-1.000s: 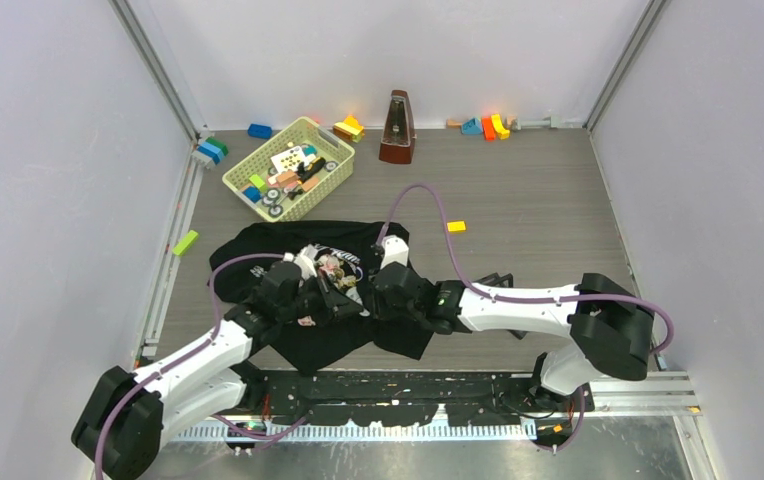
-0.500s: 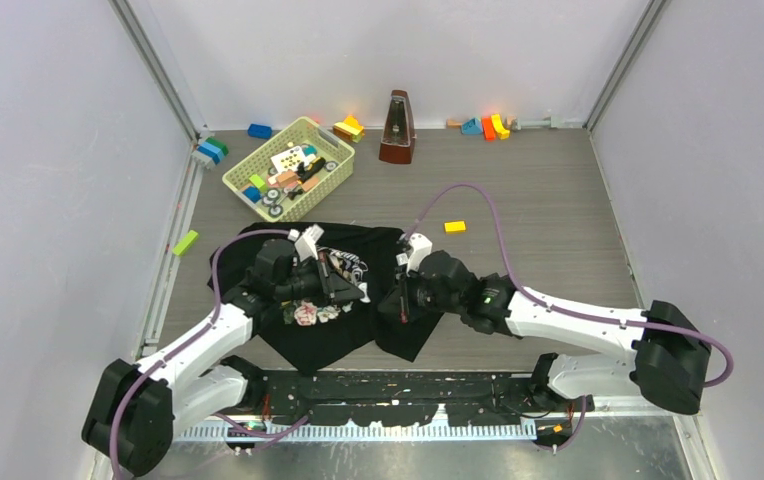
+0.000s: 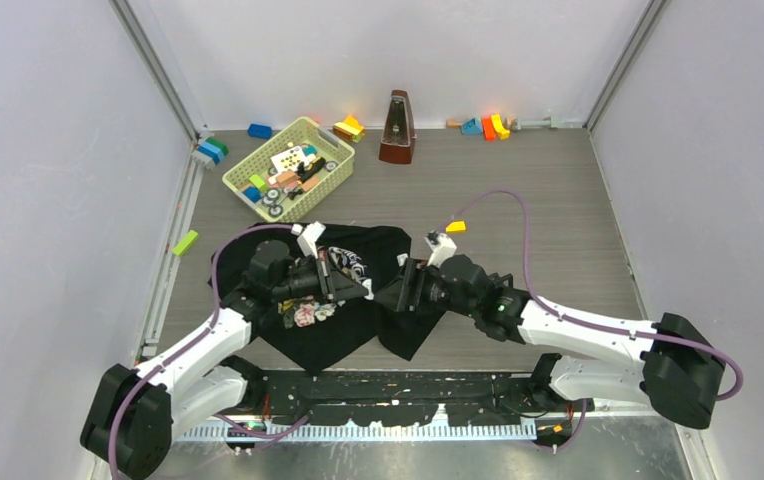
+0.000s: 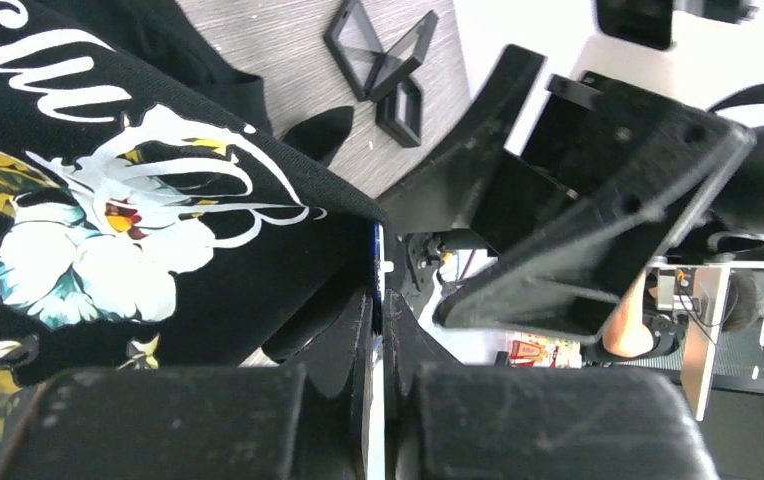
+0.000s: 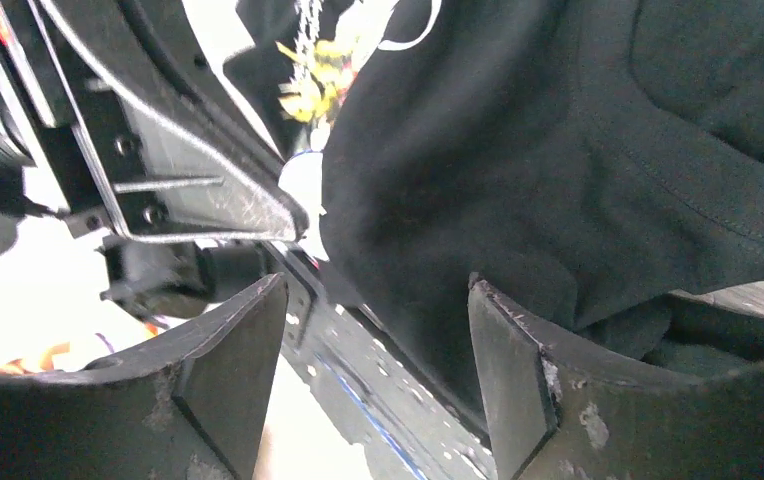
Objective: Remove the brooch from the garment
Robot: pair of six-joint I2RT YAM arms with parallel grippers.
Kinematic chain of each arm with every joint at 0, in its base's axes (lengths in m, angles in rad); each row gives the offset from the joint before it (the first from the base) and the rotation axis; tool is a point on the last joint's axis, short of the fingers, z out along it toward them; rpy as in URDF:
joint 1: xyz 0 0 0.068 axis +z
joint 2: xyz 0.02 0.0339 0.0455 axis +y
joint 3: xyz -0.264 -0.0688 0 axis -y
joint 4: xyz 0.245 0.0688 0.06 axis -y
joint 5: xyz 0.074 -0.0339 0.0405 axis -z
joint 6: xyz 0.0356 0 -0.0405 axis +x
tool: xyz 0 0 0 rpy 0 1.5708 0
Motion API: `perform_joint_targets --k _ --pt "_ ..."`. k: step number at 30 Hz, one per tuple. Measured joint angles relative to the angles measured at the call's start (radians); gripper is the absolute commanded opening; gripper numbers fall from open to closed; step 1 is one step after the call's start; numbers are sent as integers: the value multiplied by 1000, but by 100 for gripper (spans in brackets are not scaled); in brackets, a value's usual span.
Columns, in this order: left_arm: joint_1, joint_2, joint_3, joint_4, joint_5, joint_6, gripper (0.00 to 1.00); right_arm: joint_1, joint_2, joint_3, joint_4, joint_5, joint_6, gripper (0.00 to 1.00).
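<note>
The garment (image 3: 343, 330), a black T-shirt with a floral print and white script, lies crumpled at the near middle of the table. My left gripper (image 3: 366, 291) points right over its printed front. In the left wrist view, the left gripper (image 4: 382, 300) is shut on a thin blue sliver, the brooch (image 4: 376, 255), at the shirt's (image 4: 108, 230) edge. My right gripper (image 3: 399, 296) faces it from the right, open, and also shows in the left wrist view (image 4: 558, 215). In the right wrist view, its jaws (image 5: 373, 345) are wide apart and empty beside a black fold (image 5: 558, 150).
A yellow basket (image 3: 288, 168) of small parts stands at the back left. A metronome (image 3: 396, 128) and toy blocks (image 3: 488, 126) line the back wall. A yellow block (image 3: 455, 226) and a green block (image 3: 185, 242) lie loose. Small black square boxes (image 4: 378, 60) lie beyond the shirt.
The right gripper has risen and opened wider, and its arm has swung outward. The left gripper has risen over the shirt.
</note>
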Motion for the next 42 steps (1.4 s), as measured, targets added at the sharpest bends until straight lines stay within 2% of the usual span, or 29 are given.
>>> perform_joint_targets --k 4,9,14,31,42 --pt "0 -21 -29 93 3 -49 0 -24 -43 -110 159 33 143 68" --pt "0 -22 -68 234 19 -119 0 -26 -39 -158 333 42 261 61" --pt "0 -35 -79 316 37 -151 0 -26 -37 -164 435 40 320 45" --pt "7 -77 -79 349 56 -142 0 -26 -37 -131 401 34 345 31" --pt "23 -138 -80 267 75 12 0 -41 29 -100 400 -58 374 26"
